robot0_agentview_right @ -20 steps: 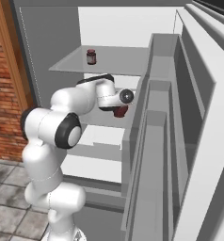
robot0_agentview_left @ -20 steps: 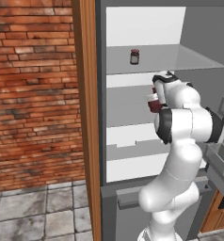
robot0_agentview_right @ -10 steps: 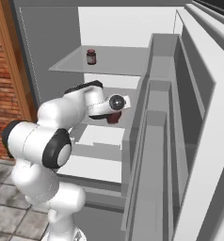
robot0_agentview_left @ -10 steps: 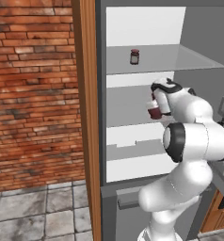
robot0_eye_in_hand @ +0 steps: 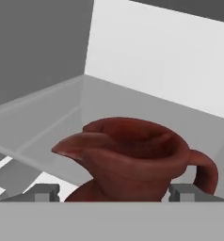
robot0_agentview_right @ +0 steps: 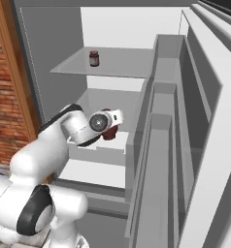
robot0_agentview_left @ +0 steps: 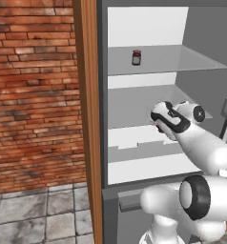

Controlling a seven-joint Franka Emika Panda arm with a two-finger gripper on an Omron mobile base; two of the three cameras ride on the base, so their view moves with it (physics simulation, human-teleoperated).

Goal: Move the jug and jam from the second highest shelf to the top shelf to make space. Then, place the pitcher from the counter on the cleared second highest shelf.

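Brick wall, wood post and an open grey cabinet

A red brick wall (robot0_agentview_left: 34, 90) fills the left, meeting a grey stone-tile floor (robot0_agentview_left: 44, 217) below. A tall brown wooden post (robot0_agentview_left: 88, 119) stands just beside the grey cabinet (robot0_agentview_left: 206, 28), whose white back panel (robot0_agentview_left: 146, 26) looks bright under even light.

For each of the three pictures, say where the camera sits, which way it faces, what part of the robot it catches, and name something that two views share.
Left base view: behind the arm to its left, facing the cabinet; the white arm rises lower right, and the jam stands on the top shelf.
Right base view: behind to the right, facing the same shelves; the arm rises lower left toward the jug.
Hand view: on the hand, looking along the gripper; its open fingertips flank the jug.
Shared: both base views show the jam; right base and hand views show the jug.
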